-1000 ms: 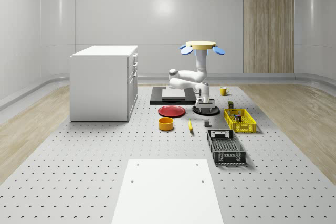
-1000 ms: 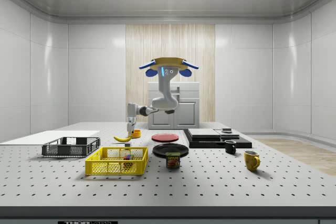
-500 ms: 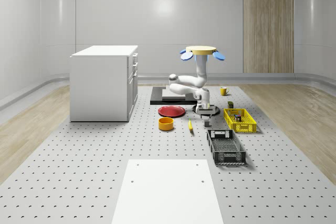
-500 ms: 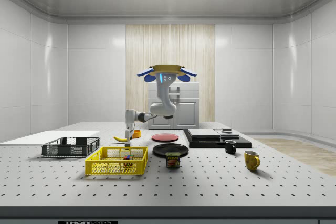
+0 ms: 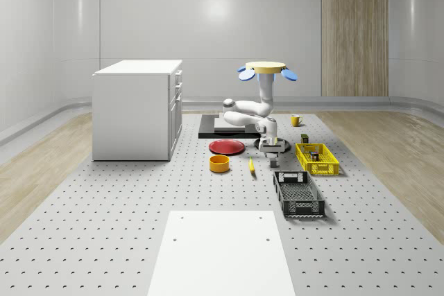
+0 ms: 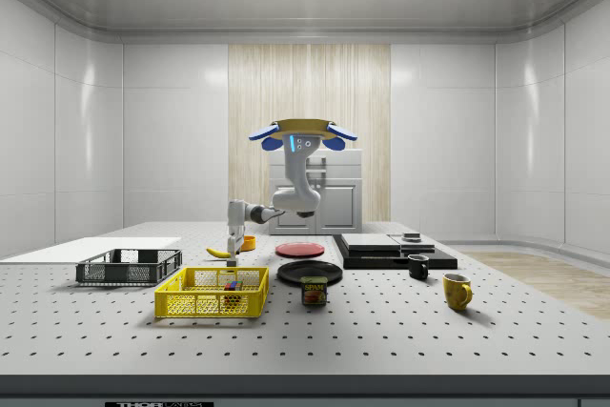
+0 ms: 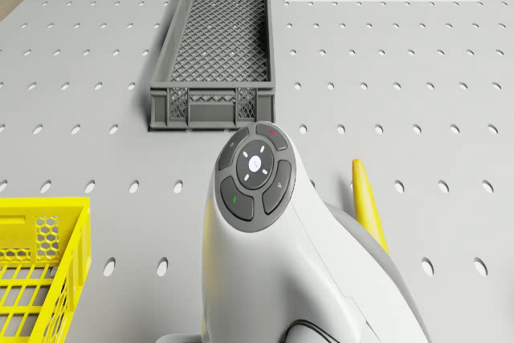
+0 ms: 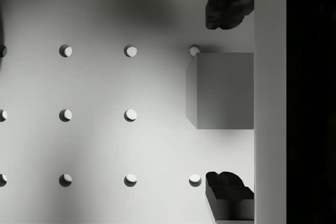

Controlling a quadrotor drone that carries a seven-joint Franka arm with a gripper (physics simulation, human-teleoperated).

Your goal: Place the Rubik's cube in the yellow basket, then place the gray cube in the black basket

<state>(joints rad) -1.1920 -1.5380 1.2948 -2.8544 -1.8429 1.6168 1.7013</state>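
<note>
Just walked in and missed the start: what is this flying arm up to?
The drone hovers above the table, arm bent down between the yellow basket and the banana. The gripper hangs open over the gray cube, one finger on each side, not closed on it. The Rubik's cube already sits in the yellow basket.

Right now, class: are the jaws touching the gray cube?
Apart. In the wrist view the gray cube sits between the open gripper's fingertips, with bare table showing on both sides.
</note>
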